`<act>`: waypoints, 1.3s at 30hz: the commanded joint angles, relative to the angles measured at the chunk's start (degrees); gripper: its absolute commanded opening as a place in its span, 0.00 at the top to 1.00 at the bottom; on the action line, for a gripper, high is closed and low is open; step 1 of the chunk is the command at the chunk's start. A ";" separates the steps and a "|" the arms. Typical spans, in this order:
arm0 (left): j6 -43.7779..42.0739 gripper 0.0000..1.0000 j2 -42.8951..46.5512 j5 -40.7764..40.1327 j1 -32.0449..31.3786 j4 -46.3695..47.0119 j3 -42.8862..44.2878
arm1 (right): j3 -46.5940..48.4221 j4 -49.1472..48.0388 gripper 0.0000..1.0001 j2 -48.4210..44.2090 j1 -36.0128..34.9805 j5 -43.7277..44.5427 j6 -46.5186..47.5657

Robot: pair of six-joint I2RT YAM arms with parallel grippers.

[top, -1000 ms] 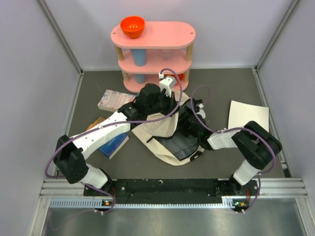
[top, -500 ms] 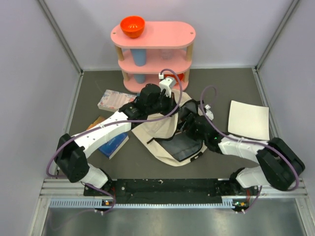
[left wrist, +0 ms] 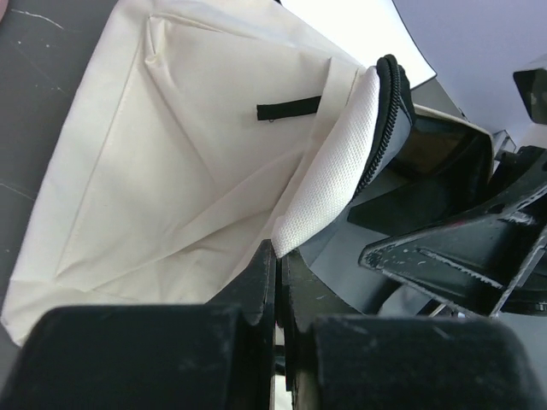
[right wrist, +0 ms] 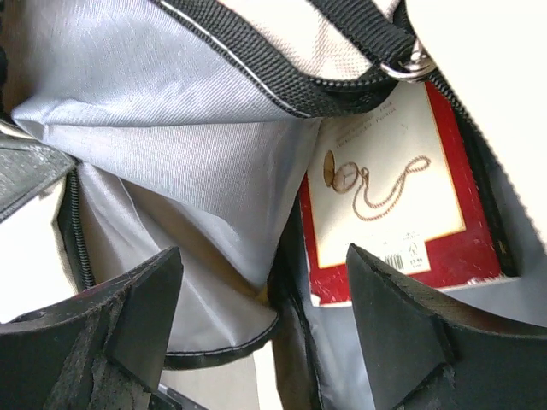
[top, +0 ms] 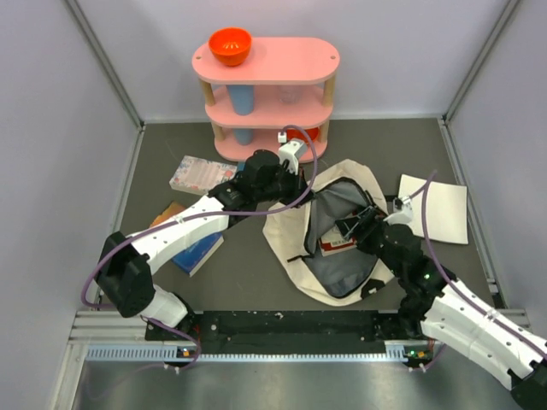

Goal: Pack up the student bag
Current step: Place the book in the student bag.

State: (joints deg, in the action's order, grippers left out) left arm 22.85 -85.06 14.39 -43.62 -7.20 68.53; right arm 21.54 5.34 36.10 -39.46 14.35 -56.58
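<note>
Right gripper (right wrist: 263, 256) has drawn back, jaws now spread above the open student bag (top: 285, 243); red book (right wrist: 389, 196) lies inside. Left gripper (left wrist: 275, 256) pinches the bag's rim.

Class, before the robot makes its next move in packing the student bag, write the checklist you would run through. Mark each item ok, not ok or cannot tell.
1. Student bag mouth open, lining showing: ok.
2. Left gripper shut on the bag's zipper rim: ok.
3. Right gripper open above the opening, nothing between its fingers: ok.
4. Red book lying inside the bag: ok.
5. Blue book packed: not ok; it lies on the table, outside the bag.
6. Room left inside for another book: cannot tell.
</note>
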 commanded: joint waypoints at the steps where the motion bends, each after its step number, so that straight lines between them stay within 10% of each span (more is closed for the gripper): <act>1: 0.35 1.00 0.15 0.55 0.55 3.77 -0.59 | 1.48 5.72 0.23 -4.97 0.18 5.69 0.50; 10: 1.85 1.00 -0.02 1.97 0.55 5.09 -1.12 | 3.16 6.00 0.19 3.88 0.53 2.62 -0.28; 22: -1.23 1.00 0.85 -8.33 3.71 -2.90 0.82 | 5.79 -30.89 0.20 39.83 2.46 -8.36 0.06; 32: -3.52 1.00 1.82 -2.54 6.17 -0.28 -1.11 | 9.84 -19.42 0.17 28.25 2.46 -15.65 6.04; 39: -1.06 0.52 1.91 6.17 7.23 2.72 -2.08 | 5.89 -21.95 0.15 22.01 3.95 -23.93 4.02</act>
State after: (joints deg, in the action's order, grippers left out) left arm 20.86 -85.23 15.18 -37.39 -9.52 67.20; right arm 27.92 -15.25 61.52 -36.16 -4.40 -52.71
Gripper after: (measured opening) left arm 0.342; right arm 0.846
